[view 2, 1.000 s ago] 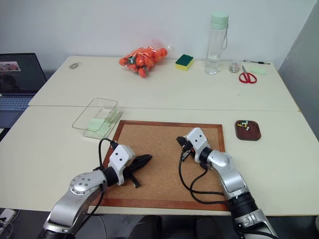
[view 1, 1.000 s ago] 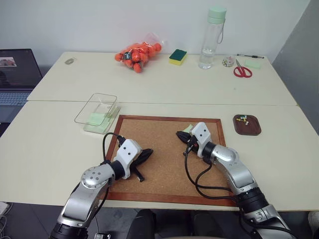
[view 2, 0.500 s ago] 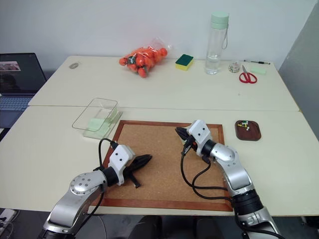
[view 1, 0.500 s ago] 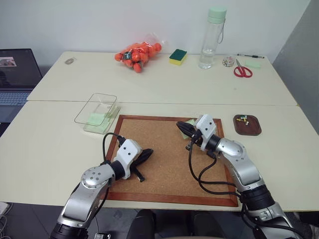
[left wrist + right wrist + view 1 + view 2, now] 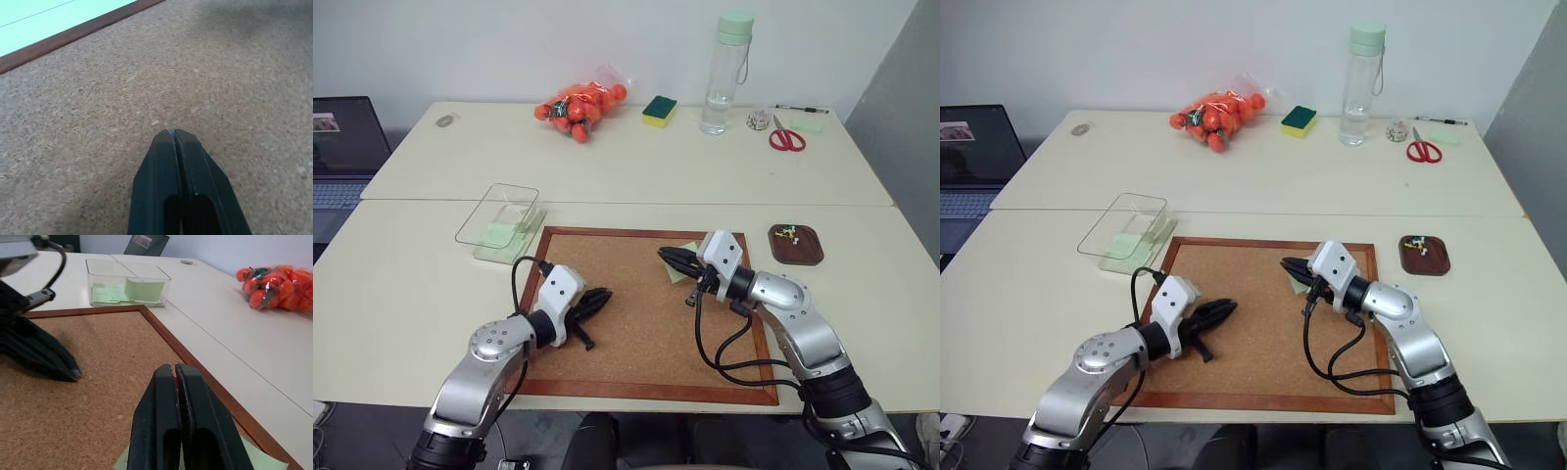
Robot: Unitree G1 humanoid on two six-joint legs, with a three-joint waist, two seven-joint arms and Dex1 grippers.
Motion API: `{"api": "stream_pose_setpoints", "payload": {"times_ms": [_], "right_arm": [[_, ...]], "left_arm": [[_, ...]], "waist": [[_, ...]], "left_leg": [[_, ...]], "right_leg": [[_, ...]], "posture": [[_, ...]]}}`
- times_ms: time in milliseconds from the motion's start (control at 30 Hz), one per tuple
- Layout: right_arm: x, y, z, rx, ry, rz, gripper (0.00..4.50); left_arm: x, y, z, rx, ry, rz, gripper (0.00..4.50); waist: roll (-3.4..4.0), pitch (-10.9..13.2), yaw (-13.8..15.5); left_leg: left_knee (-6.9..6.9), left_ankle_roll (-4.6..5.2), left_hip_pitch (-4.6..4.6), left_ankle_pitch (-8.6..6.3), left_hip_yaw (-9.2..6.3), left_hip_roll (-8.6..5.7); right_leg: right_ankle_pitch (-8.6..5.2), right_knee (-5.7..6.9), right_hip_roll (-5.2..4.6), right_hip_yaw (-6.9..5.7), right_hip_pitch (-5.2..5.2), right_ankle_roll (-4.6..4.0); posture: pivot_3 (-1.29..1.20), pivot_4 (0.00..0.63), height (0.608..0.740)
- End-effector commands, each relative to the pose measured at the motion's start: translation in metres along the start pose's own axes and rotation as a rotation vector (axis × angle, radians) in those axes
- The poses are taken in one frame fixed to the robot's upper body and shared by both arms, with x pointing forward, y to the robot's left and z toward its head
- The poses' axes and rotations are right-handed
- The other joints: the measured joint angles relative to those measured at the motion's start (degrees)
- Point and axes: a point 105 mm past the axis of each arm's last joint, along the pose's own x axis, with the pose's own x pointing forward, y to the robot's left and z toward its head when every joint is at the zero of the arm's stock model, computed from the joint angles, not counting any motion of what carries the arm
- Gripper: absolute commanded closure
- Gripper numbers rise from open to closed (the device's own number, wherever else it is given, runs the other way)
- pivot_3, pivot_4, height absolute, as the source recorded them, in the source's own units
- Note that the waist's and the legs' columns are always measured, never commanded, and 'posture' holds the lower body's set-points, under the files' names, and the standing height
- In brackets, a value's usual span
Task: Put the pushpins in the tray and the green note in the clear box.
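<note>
1. The right claw [image 5: 666, 256] has risen off the corkboard [image 5: 636, 338] over the last second. It now hangs above the board's far right part, roughly level and pointing toward the robot's left.
2. Its fingers are pressed together. In the right wrist view a thin trace of red sits between the tips; it may be a pushpin head, but it is too small to tell.
3. The green note [image 5: 685, 266] has come up with the claw. It hangs from the claw's fingers above the corkboard, near the board's far edge.
4. The note is now free of the board. The right claw's likely next stop is the left claw, to pass it the note.
5. The tray sits on the counter [image 5: 705, 181] just right of the board, with several pushpins [image 5: 789, 233] already in it.
6. The left claw [image 5: 604, 295] has barely moved. It rests low over the board's left half with its fingers closed and nothing between them.
7. The clear box [image 5: 495, 208] stands on the counter just off the board's far left corner, with pale green paper already inside. The note remains well apart from it, so that half of the task is not yet done.
</note>
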Motion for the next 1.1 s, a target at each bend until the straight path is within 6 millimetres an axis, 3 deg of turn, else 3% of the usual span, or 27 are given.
{"api": "stream_pose_setpoints", "payload": {"times_ms": [33, 433, 633, 833, 1100], "right_arm": [[0.001, 0.000, 0.011, -0.025, -0.032, 0.014, 4.50], [0.004, -0.011, 0.019, -0.026, -0.026, -0.032, 4.50], [0.006, -0.014, 0.025, -0.028, -0.032, -0.044, 4.50], [0.010, -0.017, 0.034, -0.025, -0.045, -0.059, 4.50], [0.013, -0.023, 0.045, 0.003, -0.065, -0.082, 4.50]], "left_arm": [[-0.005, 0.005, 0.031, -0.030, -0.101, -0.020, 3.39], [0.009, -0.007, 0.063, -0.250, -0.236, -0.062, 1.08], [0.024, -0.003, 0.069, -0.259, -0.248, -0.019, 0.05], [0.039, -0.024, 0.076, -0.280, -0.245, -0.119, 0.05], [0.044, -0.025, 0.077, -0.267, -0.242, -0.136, 0.05]], "waist": [[-0.02, 0.01, 0.01], [-0.03, 0.02, 0.05], [-0.03, 0.02, 0.06], [-0.04, 0.02, 0.07], [-0.04, 0.02, 0.03]], "left_leg": [[0.00, 0.00, -0.05, 0.00, 0.00, -0.01], [0.05, -0.08, -0.58, 0.05, -0.23, -0.06], [0.05, -0.25, -0.58, 0.15, -0.23, -0.09], [0.05, -0.27, -0.63, 0.16, -0.19, -0.13], [0.06, -0.29, -0.62, 0.17, -0.18, -0.11]], "right_leg": [[0.00, 0.00, 0.00, 0.00, -0.05, 0.00], [0.01, -0.02, -0.02, -0.06, -0.44, -0.01], [0.01, 0.02, 0.00, -0.15, -0.41, -0.01], [0.01, 0.01, 0.02, -0.14, -0.43, -0.01], [0.01, 0.01, 0.01, -0.13, -0.44, -0.01]], "posture": [[0.00, 0.150, 0.740], [0.00, 0.150, 0.740], [0.00, 0.150, 0.740], [0.00, 0.150, 0.740], [0.00, 0.150, 0.740]]}}
